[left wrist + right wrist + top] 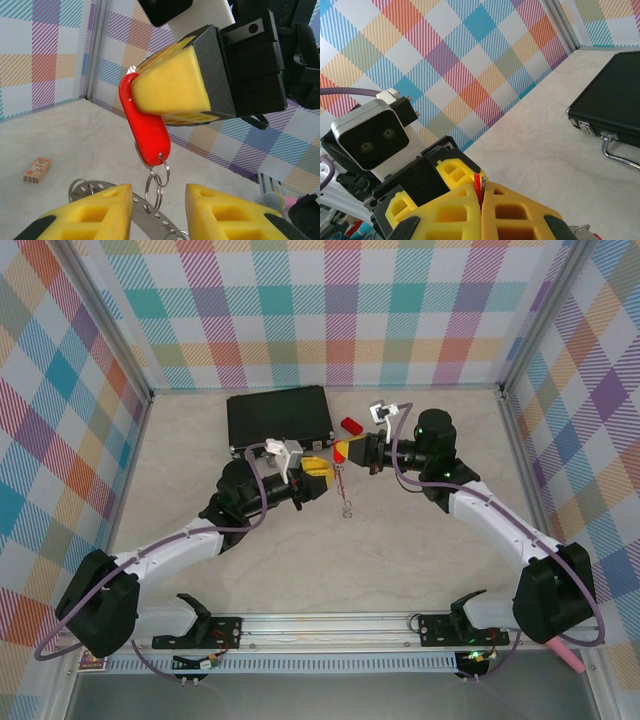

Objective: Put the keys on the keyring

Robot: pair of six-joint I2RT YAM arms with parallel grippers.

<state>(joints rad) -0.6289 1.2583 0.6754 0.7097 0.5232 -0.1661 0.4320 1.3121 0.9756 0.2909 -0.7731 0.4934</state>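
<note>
The right gripper [481,197] is squeezing the red-headed key [150,130] shut, just above the keyring [80,189]. The left gripper [159,194] jaws are standing apart at the keyring; whether they are gripping it, I cannot tell. The key is not on yet.

The top camera looks down from above and behind the 2 arm bases, far enough to take in the whole table [400,560]. The left wrist camera looks past the left gripper [157,200], close up on the right gripper [150,100] and its key [147,130]. The right wrist camera faces back at it, equally near. It shares the black case [280,418] with the top view.
</note>
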